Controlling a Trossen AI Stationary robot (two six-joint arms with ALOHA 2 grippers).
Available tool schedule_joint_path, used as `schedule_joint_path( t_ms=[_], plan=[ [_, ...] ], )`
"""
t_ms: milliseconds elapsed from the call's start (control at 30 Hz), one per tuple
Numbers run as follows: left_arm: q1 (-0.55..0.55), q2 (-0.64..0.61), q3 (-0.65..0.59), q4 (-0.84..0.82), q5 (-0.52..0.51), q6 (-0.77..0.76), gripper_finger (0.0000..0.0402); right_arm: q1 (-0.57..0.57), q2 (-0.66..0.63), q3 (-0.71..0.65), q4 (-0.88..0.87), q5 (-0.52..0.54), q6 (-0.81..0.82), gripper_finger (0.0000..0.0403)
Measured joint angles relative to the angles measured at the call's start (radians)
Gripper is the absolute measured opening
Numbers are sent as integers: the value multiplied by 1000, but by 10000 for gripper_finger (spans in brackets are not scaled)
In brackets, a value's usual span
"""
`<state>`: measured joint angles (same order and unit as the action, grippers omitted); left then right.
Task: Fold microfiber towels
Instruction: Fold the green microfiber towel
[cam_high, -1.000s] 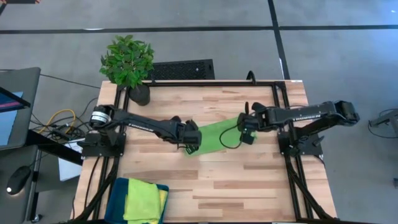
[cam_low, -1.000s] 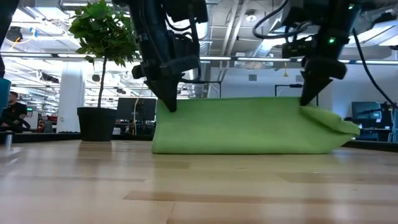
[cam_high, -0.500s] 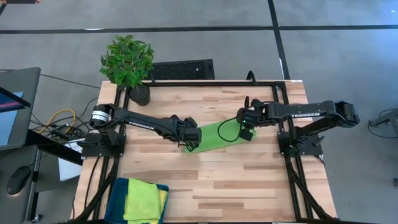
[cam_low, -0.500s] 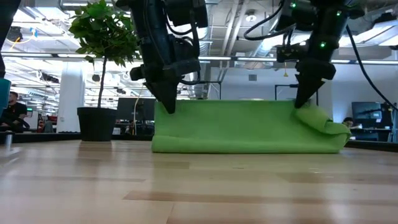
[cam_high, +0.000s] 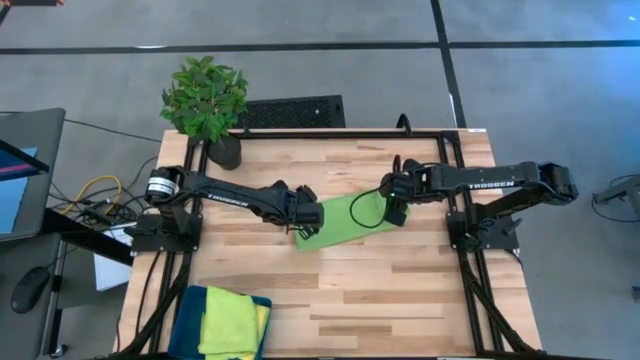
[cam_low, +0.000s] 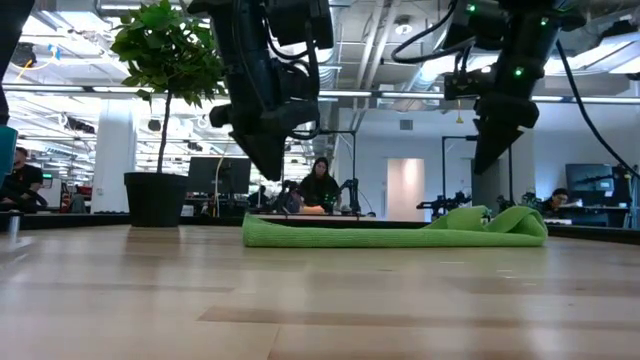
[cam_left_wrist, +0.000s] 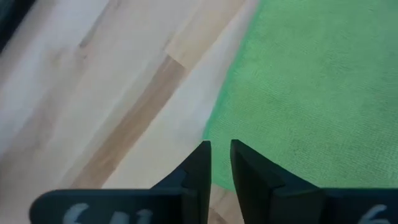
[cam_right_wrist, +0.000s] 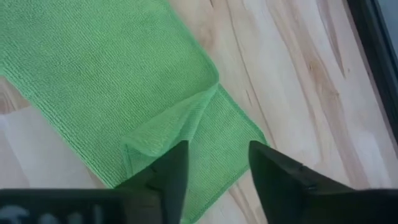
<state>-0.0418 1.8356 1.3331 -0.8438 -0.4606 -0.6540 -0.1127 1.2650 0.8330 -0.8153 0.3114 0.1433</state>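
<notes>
One lime green microfiber towel (cam_high: 345, 222) lies flat at the table's middle as a slanting folded strip. In the low view it is a thin band (cam_low: 390, 232) with a rumpled right end (cam_low: 500, 220). My left gripper (cam_left_wrist: 221, 149) hovers over the towel's left end (cam_left_wrist: 311, 93), its fingers a narrow gap apart and holding nothing. My right gripper (cam_right_wrist: 217, 149) hangs open above the towel's right end, where a corner (cam_right_wrist: 180, 121) lies turned over. Both stand clear above the cloth in the low view, my left gripper (cam_low: 268, 170) and my right gripper (cam_low: 485, 165).
A stack of teal, yellow and green towels (cam_high: 225, 320) sits at the near left corner. A potted plant (cam_high: 207, 100) stands at the far left. Black frame rails (cam_high: 450, 170) border the table. People sit in the room behind (cam_low: 320, 188). Bare wood (cam_high: 400, 290) lies near the front.
Both grippers have opened and let go of the towel's raised edge. The towel, held up like a wall a second ago, has fallen over flat onto the table, its right end left rumpled. Both grippers have shifted a little toward the far edge.
</notes>
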Motion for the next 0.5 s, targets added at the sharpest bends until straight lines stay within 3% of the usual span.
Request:
schedule_joint_path(
  t_ms=[133, 300, 500],
  plan=[
    [1, 0, 0, -9, -15, 16, 68, 18, 0, 0, 2, -58, -69, 228],
    [-13, 0, 0, -6, 41, 79, 76, 90, 0, 0, 1, -206, -233, 239],
    [-83, 0, 0, -4, 53, 111, 77, 224, 0, -47, 15, -221, -358, 233]
  ],
)
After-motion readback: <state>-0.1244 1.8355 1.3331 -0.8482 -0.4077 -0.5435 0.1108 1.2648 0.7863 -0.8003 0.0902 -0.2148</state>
